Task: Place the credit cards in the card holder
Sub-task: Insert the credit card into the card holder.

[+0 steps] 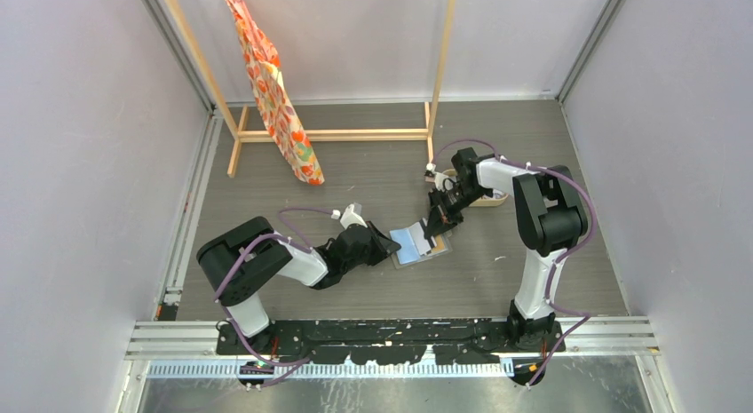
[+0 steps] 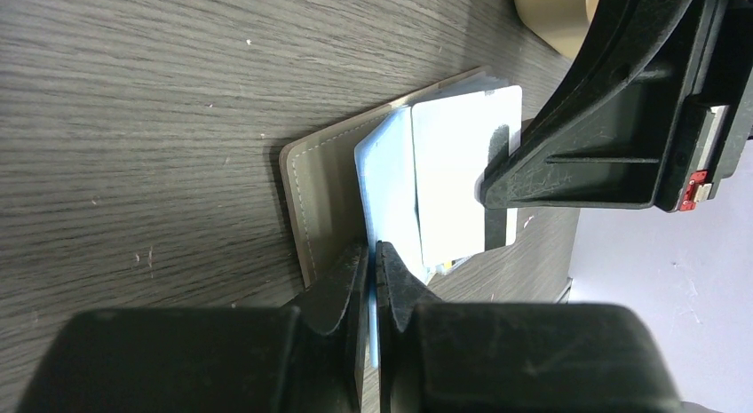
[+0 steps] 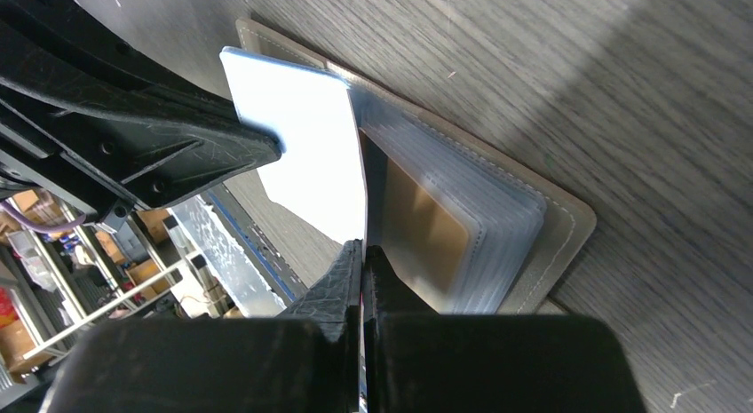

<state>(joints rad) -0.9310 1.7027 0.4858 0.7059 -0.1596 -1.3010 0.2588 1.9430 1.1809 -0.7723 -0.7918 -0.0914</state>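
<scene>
Between left gripper (image 2: 373, 253) jaws, pressed together: pale blue inner leaf of grey card holder (image 2: 324, 200), lying open on table (image 2: 133, 120). Just beyond, right gripper (image 3: 362, 249) jaws pinching pale credit card (image 2: 462, 173), its edge at the clear sleeves (image 3: 497, 209). Right of those jaws, tan card (image 3: 426, 226) already sleeved.

A robotics lab: 2 arms (image 1: 266, 262) bolted to a grey table (image 1: 373, 169), boxed in by plain white panels (image 1: 80, 164).

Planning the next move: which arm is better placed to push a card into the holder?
Right. The right gripper is shut on a card at the open card holder; the left gripper is occupied, pinching one pale blue sleeve.
</scene>
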